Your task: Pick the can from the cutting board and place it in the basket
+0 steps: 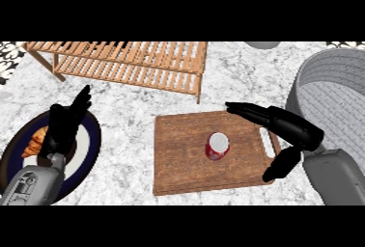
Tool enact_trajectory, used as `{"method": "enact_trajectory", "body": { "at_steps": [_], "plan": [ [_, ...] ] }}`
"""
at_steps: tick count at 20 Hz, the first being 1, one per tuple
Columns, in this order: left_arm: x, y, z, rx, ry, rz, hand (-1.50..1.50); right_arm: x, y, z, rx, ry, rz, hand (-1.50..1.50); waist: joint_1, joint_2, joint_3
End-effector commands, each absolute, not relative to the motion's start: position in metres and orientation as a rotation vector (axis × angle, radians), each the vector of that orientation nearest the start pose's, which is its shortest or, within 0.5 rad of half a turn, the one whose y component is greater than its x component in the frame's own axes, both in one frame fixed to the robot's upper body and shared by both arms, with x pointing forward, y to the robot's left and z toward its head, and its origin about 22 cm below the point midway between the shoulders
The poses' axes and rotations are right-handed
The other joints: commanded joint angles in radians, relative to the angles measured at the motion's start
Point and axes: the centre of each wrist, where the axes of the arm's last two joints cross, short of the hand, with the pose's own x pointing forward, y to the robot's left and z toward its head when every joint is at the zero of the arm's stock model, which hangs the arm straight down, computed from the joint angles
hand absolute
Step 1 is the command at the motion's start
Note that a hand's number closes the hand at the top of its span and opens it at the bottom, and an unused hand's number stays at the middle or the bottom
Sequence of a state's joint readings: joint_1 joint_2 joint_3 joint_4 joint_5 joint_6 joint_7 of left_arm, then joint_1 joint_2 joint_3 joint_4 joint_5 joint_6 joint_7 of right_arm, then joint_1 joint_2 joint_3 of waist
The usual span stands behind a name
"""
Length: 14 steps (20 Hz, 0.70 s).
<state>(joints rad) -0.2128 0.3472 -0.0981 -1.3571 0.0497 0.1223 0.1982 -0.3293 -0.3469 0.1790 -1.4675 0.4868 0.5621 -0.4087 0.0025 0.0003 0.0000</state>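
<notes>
- Can point(218, 146) is standing upright near the middle of the wooden cutting board point(185, 164), red-sided with a pale top, so you are looking almost straight down onto its lid.
- Your right hand point(288, 130) is hovering over the board's right edge, fingers stretched toward the top of the board and thumb hanging low, released and grasping nothing; that wide gap is facing the can, which suits a sideways grasp around its wall.
- You are not touching the can yet; it is sitting just left of the hand's opening.
- The grey basket point(321, 77) is lying at the right of the table point(128, 120), right behind your right forearm, so the carry is likely a short one.
- Your left hand point(68, 118) is resting open, fingers up, over the dark-rimmed plate point(89, 154) holding a croissant point(35, 142), out of the way.
- A wooden slatted rack point(143, 62) is standing beyond the board, clear of your path.
</notes>
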Motion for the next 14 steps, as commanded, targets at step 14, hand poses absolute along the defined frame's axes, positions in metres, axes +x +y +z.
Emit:
{"method": "enact_trajectory", "body": {
  "at_steps": [14],
  "plan": [
    [0.298, 0.287, 0.030, 0.254, -1.344, -0.222, 0.00, 0.335, -0.187, 0.043, 0.121, -1.710, 1.363, -1.50, 0.002, 0.000, 0.000]
  ]
}}
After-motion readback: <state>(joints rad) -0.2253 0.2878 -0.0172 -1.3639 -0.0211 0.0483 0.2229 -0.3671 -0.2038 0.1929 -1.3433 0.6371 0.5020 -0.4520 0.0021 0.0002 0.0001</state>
